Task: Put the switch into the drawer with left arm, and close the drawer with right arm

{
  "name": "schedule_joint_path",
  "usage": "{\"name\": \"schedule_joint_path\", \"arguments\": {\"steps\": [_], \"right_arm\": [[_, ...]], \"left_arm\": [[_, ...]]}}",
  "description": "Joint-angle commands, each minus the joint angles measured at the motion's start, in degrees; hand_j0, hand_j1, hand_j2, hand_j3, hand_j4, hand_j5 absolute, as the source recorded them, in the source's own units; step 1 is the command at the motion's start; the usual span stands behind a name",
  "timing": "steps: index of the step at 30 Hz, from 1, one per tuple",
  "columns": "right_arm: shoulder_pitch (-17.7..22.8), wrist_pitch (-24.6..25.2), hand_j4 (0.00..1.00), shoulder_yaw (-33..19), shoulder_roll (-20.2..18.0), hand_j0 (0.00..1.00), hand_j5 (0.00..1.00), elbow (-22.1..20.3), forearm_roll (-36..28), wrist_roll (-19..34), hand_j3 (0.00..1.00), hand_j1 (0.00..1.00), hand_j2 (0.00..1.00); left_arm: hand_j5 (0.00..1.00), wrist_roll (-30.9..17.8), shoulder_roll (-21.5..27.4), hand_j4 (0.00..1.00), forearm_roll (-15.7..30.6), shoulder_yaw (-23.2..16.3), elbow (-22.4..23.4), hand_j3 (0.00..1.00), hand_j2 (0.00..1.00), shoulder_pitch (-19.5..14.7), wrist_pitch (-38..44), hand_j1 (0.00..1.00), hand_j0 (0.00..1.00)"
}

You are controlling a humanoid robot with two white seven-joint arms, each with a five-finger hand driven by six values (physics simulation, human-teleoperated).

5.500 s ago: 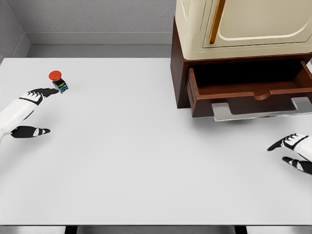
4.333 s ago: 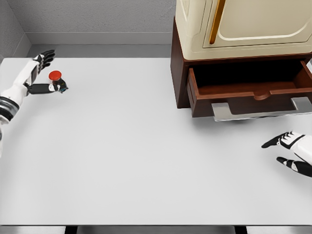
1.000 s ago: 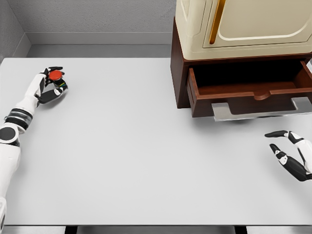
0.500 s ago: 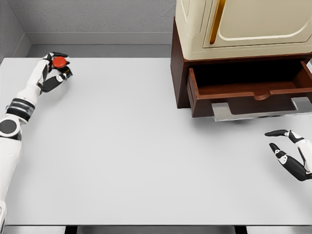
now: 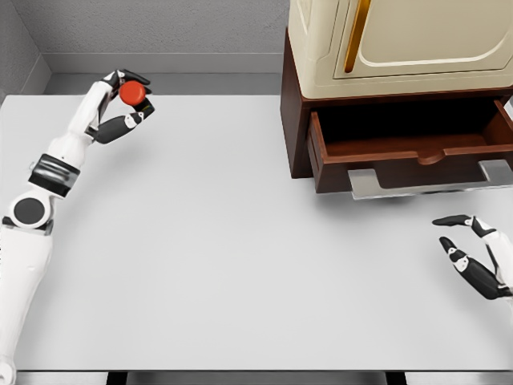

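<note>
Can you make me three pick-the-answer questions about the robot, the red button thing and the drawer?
1. Where is the switch?
A. in the left hand
B. in the drawer
C. lying on the table

2. What colour is the switch's round cap?
A. green
B. red
C. yellow

3. How is the drawer?
A. shut tight
C. pulled open
B. taken out and lying on the table

Answers: 1 A, the left hand has its fingers curled around it, held up above the table. 2 B, the cap shows red. 3 C, you can see into its dark inside. The right hand waits open at the table's right edge.
</note>
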Motion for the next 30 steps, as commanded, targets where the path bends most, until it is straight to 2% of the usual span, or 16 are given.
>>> {"name": "schedule_joint_path", "arguments": {"steps": [1, 6, 15, 17, 21, 25, 30], "right_arm": [[0.00, 0.02, 0.55, 0.04, 0.63, 0.55, 0.55, -0.03, -0.30, -0.02, 0.55, 0.55, 0.55], [0.00, 0.02, 0.55, 0.04, 0.63, 0.55, 0.55, -0.03, -0.30, -0.02, 0.55, 0.55, 0.55], [-0.97, 0.02, 0.55, 0.92, 0.72, 0.55, 0.55, 0.41, -0.22, -0.02, 0.55, 0.55, 0.55], [-1.41, 0.02, 0.55, 0.92, 2.82, 0.55, 0.55, 1.64, -0.13, -0.02, 0.55, 0.55, 0.55], [-1.41, 0.02, 0.55, 1.00, 3.18, 0.55, 0.55, 2.34, -0.13, -0.02, 0.55, 0.55, 0.55], [-1.41, 0.02, 0.55, 1.27, 3.18, 0.55, 0.55, 2.43, -0.13, -0.02, 0.55, 0.55, 0.55], [-1.32, 0.02, 0.55, 1.18, 3.18, 0.55, 0.55, 1.64, -0.13, 0.07, 0.55, 0.55, 0.55]], "left_arm": [[0.39, 0.01, -0.08, 0.39, 0.43, -2.49, -3.67, 0.39, 0.39, 0.09, 0.08, 0.39, 0.39], [0.39, 0.01, -0.08, 0.39, 0.43, -5.12, -10.26, 0.39, 0.39, 2.90, 0.08, 0.39, 0.39], [0.39, 0.01, 0.01, 0.39, 0.43, -8.64, -19.04, 0.39, 0.39, 4.48, 0.08, 0.39, 0.39], [0.39, 0.01, 0.01, 0.39, 0.34, -8.73, -21.95, 0.39, 0.39, 5.45, 0.08, 0.39, 0.39], [0.39, 0.01, -0.08, 0.39, -0.36, -9.17, -24.41, 0.39, 0.39, 5.89, 0.08, 0.39, 0.39], [0.39, 0.01, -1.05, 0.39, -6.16, -9.08, -28.19, 0.39, 0.39, 6.94, 0.08, 0.39, 0.39], [0.38, 0.27, -5.26, 0.38, -16.79, -8.64, -30.56, 0.38, 0.38, 6.86, 2.54, 0.38, 0.38]]}}
